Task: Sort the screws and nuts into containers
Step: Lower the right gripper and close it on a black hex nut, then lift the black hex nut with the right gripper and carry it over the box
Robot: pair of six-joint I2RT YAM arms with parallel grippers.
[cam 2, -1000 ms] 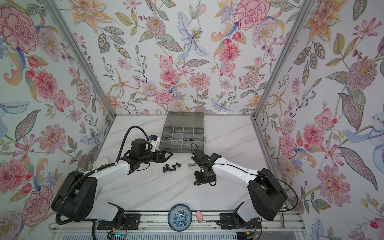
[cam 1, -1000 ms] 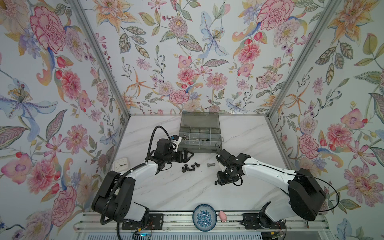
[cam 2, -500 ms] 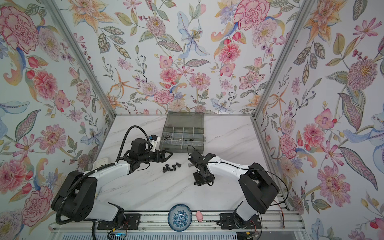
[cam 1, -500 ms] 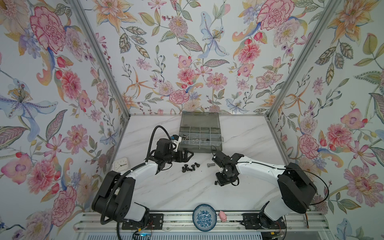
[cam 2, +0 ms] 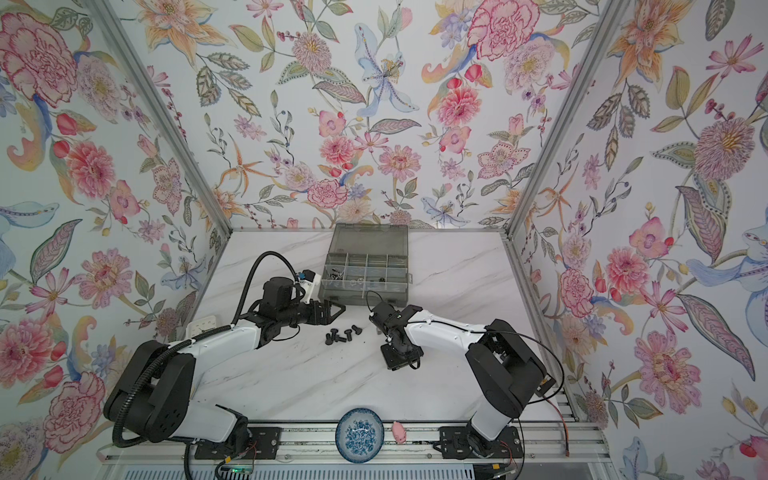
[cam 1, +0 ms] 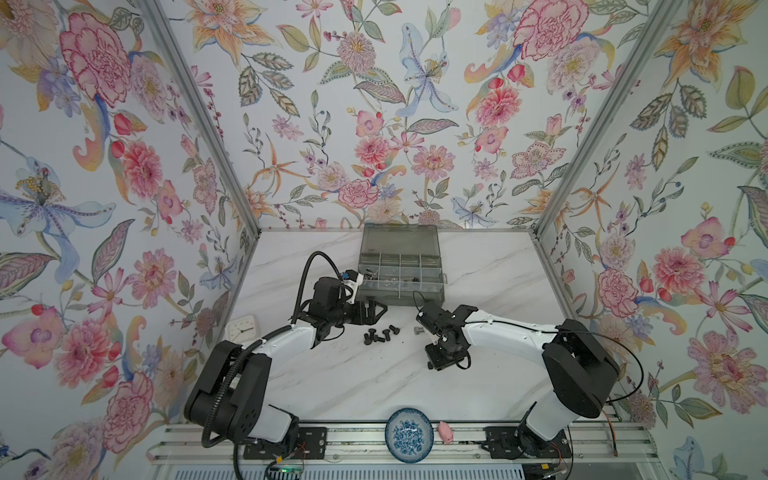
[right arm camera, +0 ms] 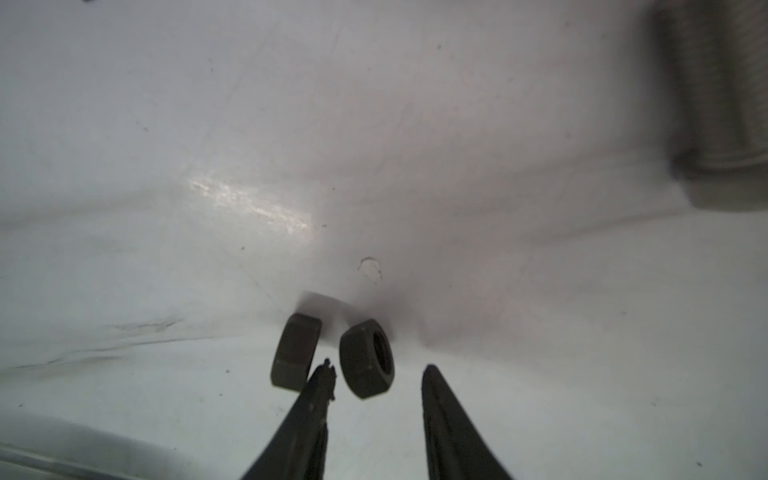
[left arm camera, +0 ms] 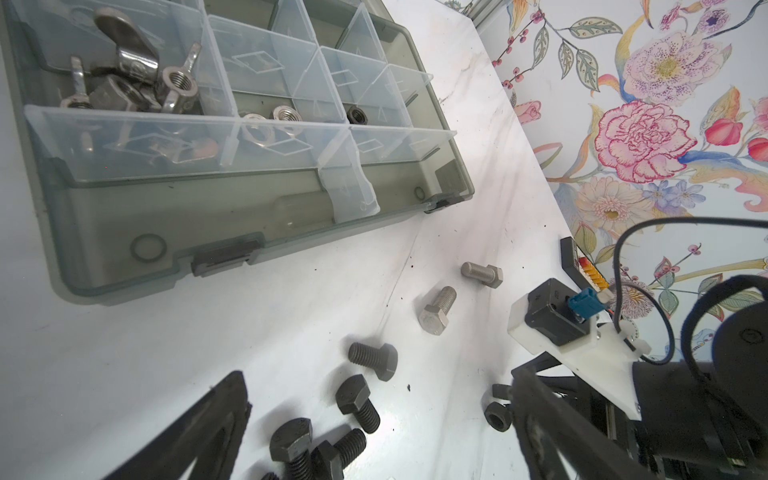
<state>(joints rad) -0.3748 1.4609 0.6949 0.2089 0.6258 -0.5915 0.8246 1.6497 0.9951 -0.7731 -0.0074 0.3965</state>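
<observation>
The grey organizer box (cam 1: 401,270) (cam 2: 365,266) stands open at the back; in the left wrist view its containers (left arm camera: 208,232) hold wing nuts (left arm camera: 137,70), silver nuts (left arm camera: 270,124) and a black nut (left arm camera: 355,114). Several black screws (cam 1: 380,334) (left arm camera: 357,401) and two silver screws (left arm camera: 436,309) lie on the marble. My left gripper (left arm camera: 377,376) (cam 1: 376,311) hangs open beside the black screws. My right gripper (right arm camera: 378,372) points down with jaws apart. One black hex nut (right arm camera: 366,358) sits between its tips, a second (right arm camera: 296,358) just outside one finger (right arm camera: 320,399).
A blue-and-white bowl (cam 1: 409,434) and a small pink thing (cam 1: 446,432) sit at the front rail. A white timer (cam 1: 243,330) lies by the left wall. A blurred silver screw (right arm camera: 715,91) lies close to my right gripper. Flowered walls close in three sides.
My right gripper has shifted a little to the left over the black nuts, and its jaws have narrowed. The left arm has not moved.
</observation>
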